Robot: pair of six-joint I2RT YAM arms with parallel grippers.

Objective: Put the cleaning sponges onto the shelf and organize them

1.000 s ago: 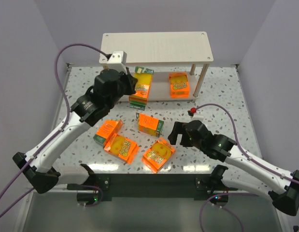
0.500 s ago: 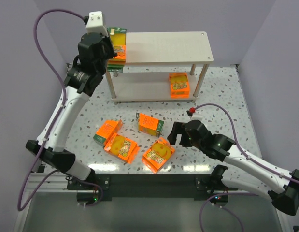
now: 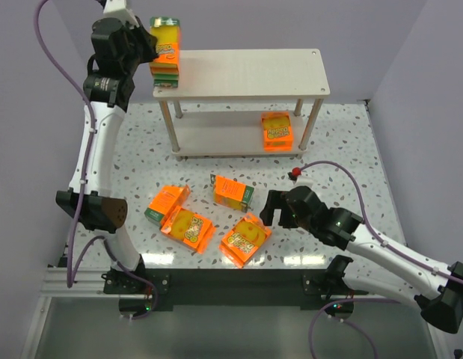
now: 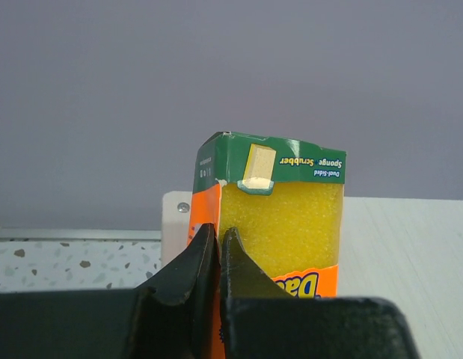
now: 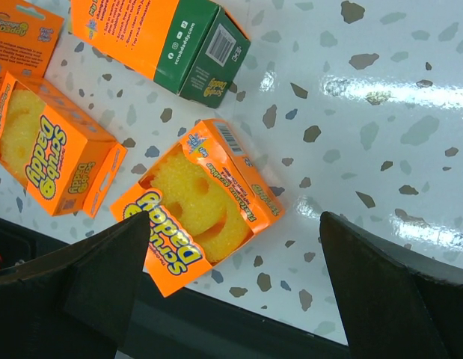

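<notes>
Orange pack point(image 4: 280, 224) sits pinched in left claw point(image 4: 218, 233), wrist view confirms; right claw point(image 5: 235, 224) spread.

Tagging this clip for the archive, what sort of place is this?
Likely a robot lab test cell: plain grey walls box in a speckled tabletop, with a bolted-on right arm and small shelf.

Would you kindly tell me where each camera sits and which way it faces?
Top external: above and behind, looking down on table, shelf and both arms.
Left wrist: on the raised left arm, facing the held pack at the shelf's corner; shut fingers show.
Right wrist: low over the table, facing down at a smiley pack; open fingers show.
Top and left wrist share the held pack.
</notes>
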